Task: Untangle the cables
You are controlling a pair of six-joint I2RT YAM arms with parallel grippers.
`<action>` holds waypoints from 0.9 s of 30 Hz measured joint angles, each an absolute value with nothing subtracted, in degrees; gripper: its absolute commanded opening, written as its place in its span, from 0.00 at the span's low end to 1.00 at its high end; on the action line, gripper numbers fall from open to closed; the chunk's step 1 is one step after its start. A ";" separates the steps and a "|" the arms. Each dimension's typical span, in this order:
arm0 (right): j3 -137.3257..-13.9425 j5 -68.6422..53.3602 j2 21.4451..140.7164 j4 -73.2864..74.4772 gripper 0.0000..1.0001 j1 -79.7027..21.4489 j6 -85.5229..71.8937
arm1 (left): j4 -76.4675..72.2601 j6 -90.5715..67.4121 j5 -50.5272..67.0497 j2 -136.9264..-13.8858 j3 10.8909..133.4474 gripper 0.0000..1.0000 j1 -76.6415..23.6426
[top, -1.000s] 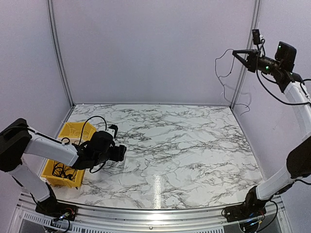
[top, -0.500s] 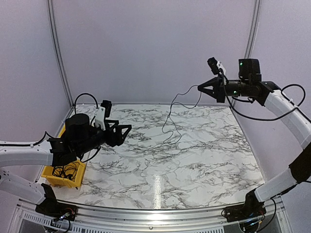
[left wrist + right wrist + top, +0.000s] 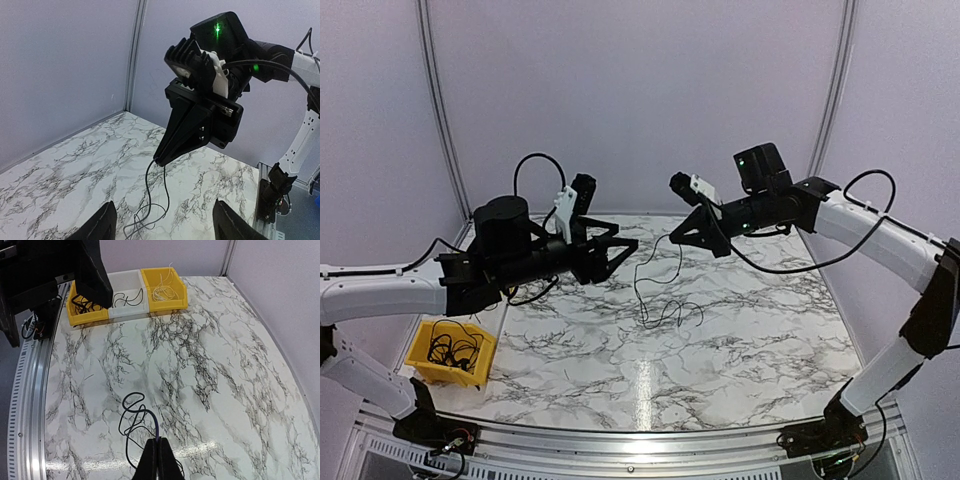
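The right gripper is up in the air, pinched tight on one thin black cable. The cable hangs down, and its end lies in loops on the table (about in the middle). The left gripper is near the right one, spread wide and holding nothing. Other black cables sit in the yellow bin.

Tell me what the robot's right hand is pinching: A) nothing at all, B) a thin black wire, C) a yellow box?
B: the right gripper is shut on a thin black wire that hangs down from its tips.
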State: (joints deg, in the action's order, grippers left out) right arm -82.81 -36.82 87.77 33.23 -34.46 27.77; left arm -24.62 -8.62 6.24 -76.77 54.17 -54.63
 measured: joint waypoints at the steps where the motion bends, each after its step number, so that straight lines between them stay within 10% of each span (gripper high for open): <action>1: -82.83 -36.60 88.14 33.56 0.00 -35.16 27.94 | -24.51 -8.32 6.74 -77.62 54.68 0.69 -54.94; 17: -87.66 -36.53 88.75 36.29 0.00 -38.22 28.56 | -17.91 -7.38 5.78 -86.83 58.48 0.55 -55.79; 24: -87.94 -37.04 88.75 37.63 0.00 -39.05 28.64 | -17.52 -6.22 2.66 -88.40 61.28 0.03 -55.77; 27: -87.94 -36.97 88.75 37.67 0.00 -39.07 28.62 | -17.47 -5.91 1.78 -88.58 61.67 0.00 -55.79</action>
State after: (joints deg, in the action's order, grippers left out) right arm -87.94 -36.97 88.75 37.67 -39.07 28.62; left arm -17.47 -5.91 1.78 -88.58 61.67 -55.79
